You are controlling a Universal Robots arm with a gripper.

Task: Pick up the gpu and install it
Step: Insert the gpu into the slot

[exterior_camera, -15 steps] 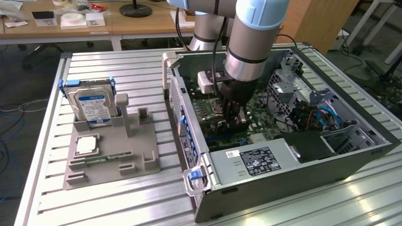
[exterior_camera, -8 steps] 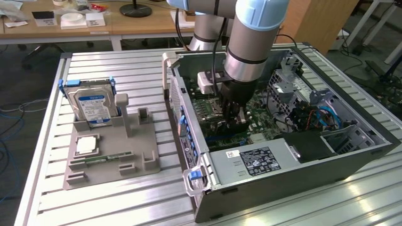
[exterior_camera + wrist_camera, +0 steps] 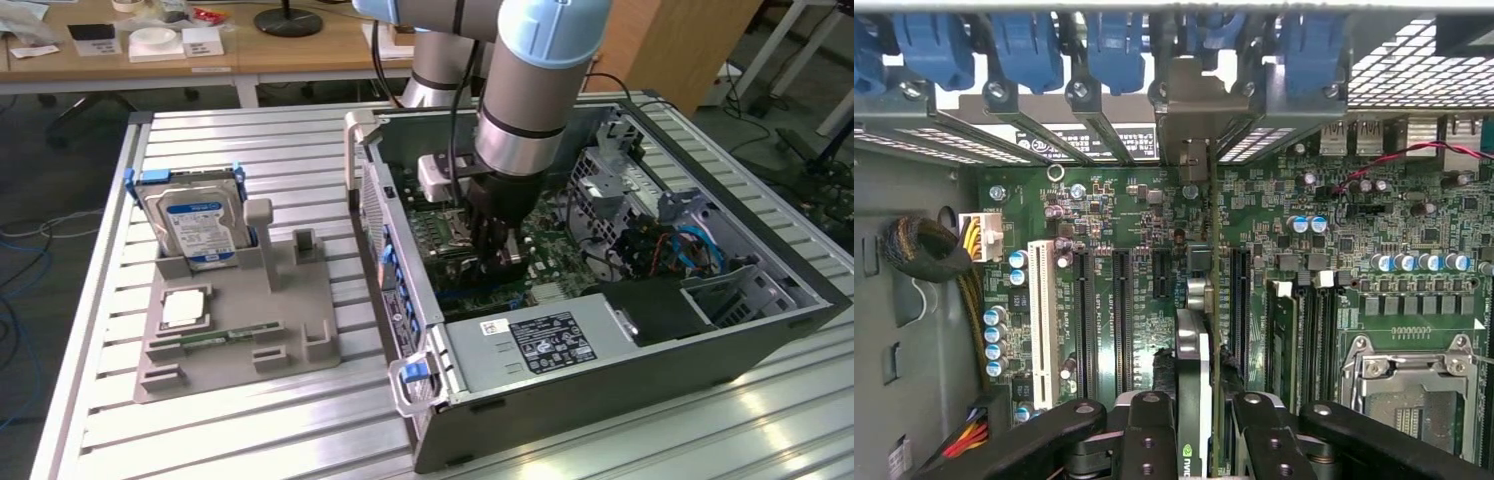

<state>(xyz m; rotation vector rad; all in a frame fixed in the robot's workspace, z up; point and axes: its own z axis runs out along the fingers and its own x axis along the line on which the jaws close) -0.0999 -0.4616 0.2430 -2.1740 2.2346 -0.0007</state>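
Wooden desks (image 3: 294, 55) stand behind a ribbed metal table (image 3: 240, 420), which carries one grey tray (image 3: 227, 370) and one open computer case (image 3: 601, 380) lying on its side. On the tray there are three parts: one hard drive (image 3: 198, 225) standing upright in a blue frame, one square chip (image 3: 183, 308) lying flat, and one narrow green memory stick (image 3: 234, 335) near the tray's front edge.

One arm (image 3: 534, 90) reaches straight down into the case, and its one gripper (image 3: 501, 255) hangs just above the motherboard (image 3: 1114, 215). In the wrist view the two fingers (image 3: 1144, 440) are closed on the gpu (image 3: 1192, 350), one on each flat side.

The gpu stands on its thin edge over the board. Its long axis runs parallel to the slots, from the gripper toward the case's rear wall. Its pale metal bracket (image 3: 1189, 110) sits at that far end, against the row of rear openings under the blue clips (image 3: 1024, 45). One white slot (image 3: 1039, 300) and at least three long black slots (image 3: 1122, 310) lie alongside it. Whether the card's lower edge is fully down in a slot cannot be told.
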